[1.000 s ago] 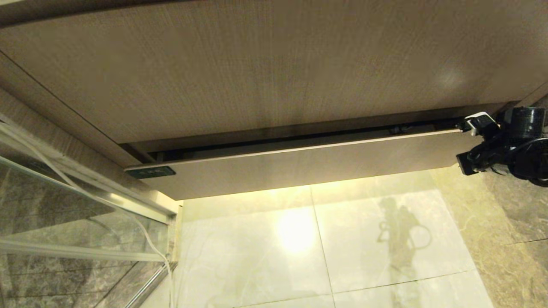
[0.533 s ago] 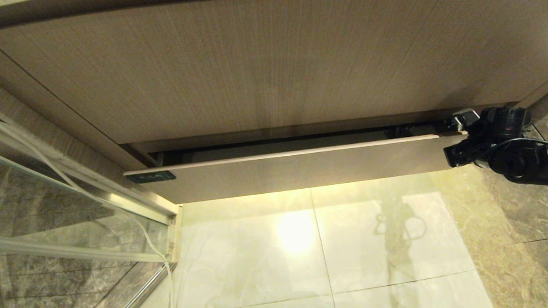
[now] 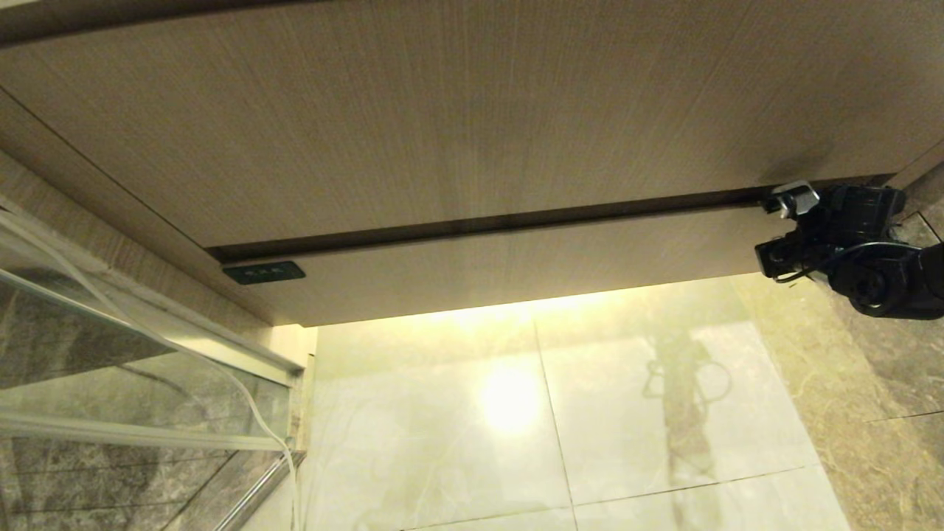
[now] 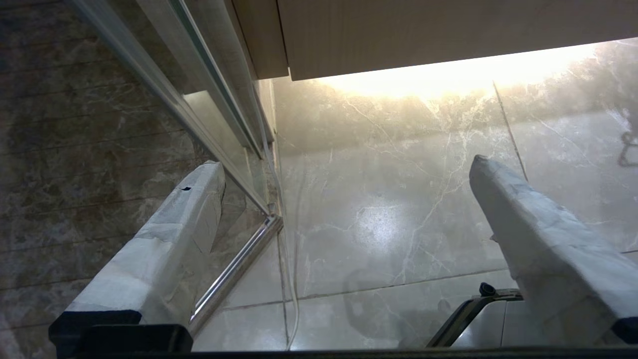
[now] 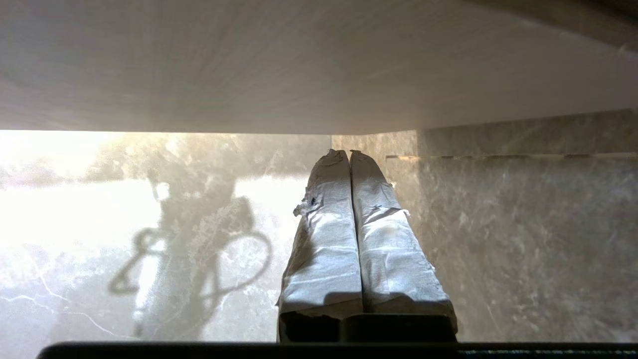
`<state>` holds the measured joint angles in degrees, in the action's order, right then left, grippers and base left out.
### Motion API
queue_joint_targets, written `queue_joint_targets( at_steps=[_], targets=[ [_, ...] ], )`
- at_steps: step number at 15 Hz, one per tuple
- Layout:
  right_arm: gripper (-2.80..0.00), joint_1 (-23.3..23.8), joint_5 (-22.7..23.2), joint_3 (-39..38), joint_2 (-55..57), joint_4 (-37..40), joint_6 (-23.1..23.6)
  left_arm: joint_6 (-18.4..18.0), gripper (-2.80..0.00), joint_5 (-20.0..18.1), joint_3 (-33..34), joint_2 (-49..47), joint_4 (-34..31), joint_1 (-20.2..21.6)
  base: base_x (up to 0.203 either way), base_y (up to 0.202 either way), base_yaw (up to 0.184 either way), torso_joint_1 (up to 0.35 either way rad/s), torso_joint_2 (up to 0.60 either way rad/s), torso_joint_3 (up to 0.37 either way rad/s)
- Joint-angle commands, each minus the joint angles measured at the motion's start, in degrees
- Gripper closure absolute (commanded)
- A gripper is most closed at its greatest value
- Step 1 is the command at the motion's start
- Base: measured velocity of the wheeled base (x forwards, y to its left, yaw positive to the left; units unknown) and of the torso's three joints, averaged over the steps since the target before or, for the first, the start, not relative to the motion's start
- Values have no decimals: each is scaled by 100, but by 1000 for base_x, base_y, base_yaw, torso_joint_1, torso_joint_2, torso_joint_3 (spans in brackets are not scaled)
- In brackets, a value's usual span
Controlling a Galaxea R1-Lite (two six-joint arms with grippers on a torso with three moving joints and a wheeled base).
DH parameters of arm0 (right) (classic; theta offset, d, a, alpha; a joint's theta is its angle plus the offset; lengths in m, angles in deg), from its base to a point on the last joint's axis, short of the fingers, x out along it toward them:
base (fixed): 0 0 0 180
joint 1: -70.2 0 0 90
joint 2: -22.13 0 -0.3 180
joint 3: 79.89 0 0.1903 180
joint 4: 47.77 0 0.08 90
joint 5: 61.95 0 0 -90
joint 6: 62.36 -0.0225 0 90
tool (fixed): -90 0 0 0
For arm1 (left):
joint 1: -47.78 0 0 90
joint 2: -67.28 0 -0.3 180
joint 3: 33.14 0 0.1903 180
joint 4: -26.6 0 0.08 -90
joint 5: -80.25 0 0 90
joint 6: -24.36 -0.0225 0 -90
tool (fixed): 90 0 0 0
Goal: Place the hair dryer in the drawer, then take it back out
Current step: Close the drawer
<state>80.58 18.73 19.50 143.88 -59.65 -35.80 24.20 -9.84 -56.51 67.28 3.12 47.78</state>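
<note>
Since the drawer [image 3: 501, 265] sits flush and shut, the hair dryer is out of sight, presumably inside, so taking it out looks left to do. Its front runs crosswise under the taller panel [image 3: 457, 118]. Right tool [image 3: 771, 236], fingers pressed together and empty, meets its right end; left tool [image 4: 344, 172] hangs spread over the floor [image 4: 389, 214].

drawer [image 3: 516, 265] label [image 3: 263, 272], text unreadable
</note>
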Motion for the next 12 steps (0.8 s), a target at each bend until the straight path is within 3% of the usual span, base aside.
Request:
queue_joint_targets(
  at_steps=[1, 12],
  targets=[
    [0, -2, -9, 0, 7, -8, 16, -1, -280, 1, 0, 0, 2, 0, 0, 0, 0, 0, 0, 0],
    [0, -195, 17, -17, -90, -211, 78, -1, -280, 1, 0, 0, -7, 0, 0, 0, 0, 0, 0, 0]
  ],
)
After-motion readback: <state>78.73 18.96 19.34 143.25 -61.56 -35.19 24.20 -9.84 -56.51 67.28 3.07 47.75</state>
